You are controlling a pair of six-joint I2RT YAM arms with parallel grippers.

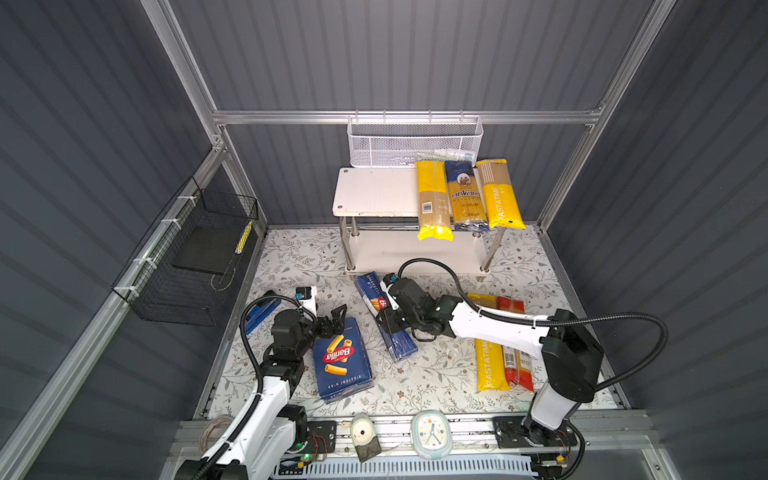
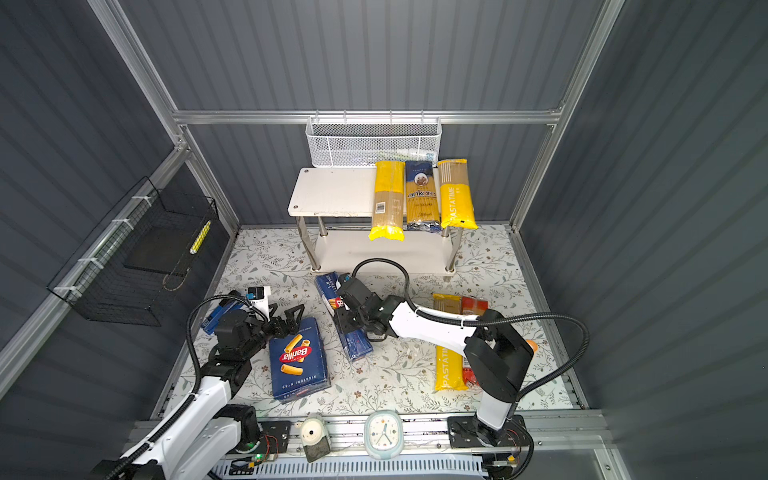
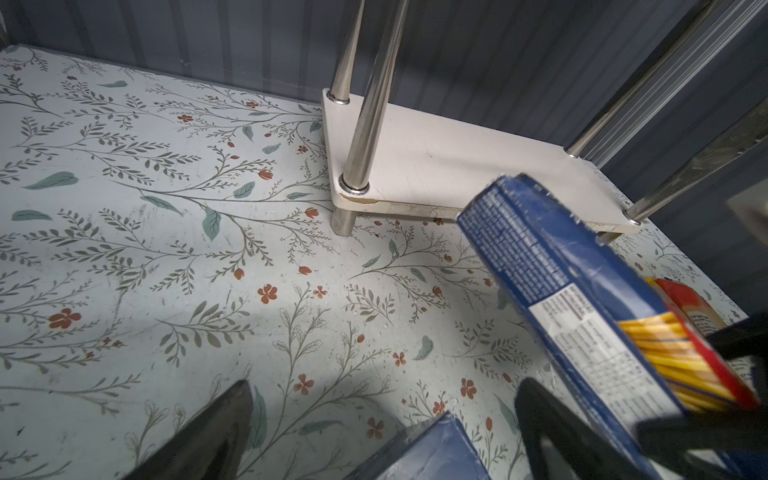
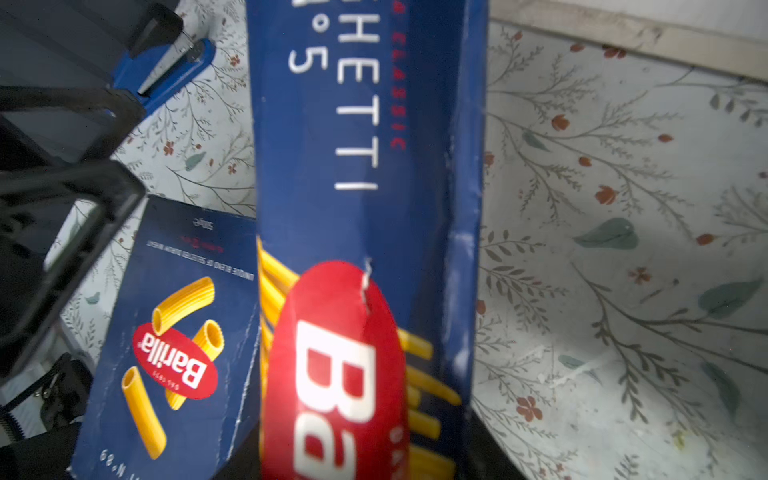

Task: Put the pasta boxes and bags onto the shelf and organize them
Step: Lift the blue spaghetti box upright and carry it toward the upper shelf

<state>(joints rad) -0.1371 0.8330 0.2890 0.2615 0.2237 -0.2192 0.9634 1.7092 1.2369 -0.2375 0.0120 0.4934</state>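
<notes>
My right gripper [image 1: 386, 318] [image 4: 365, 457] is shut on the long narrow Barilla spaghetti box [image 1: 401, 347] [image 2: 357, 345] [image 4: 365, 166], held slanted above the table in front of the white two-tier shelf [image 1: 374, 191] [image 3: 457, 166]. The wide rigatoni box [image 1: 343, 361] [image 4: 166, 353] lies flat to its left. My left gripper [image 1: 336, 318] [image 3: 386, 384] hangs open over that box's far end, holding nothing. On the top shelf board lie a plain yellow bag [image 1: 432, 199], the blue ankara bag [image 1: 465, 195] and a PASTATIME bag [image 1: 500, 195]. Another PASTATIME bag [image 1: 490, 365] and a red bag [image 1: 517, 370] lie under my right arm.
A white mesh basket [image 1: 415, 141] hangs behind the shelf and a black wire basket [image 1: 195, 257] on the left wall. A blue stapler [image 1: 259, 313] lies by the left arm. A clock [image 1: 431, 432] and a timer [image 1: 363, 434] sit on the front rail.
</notes>
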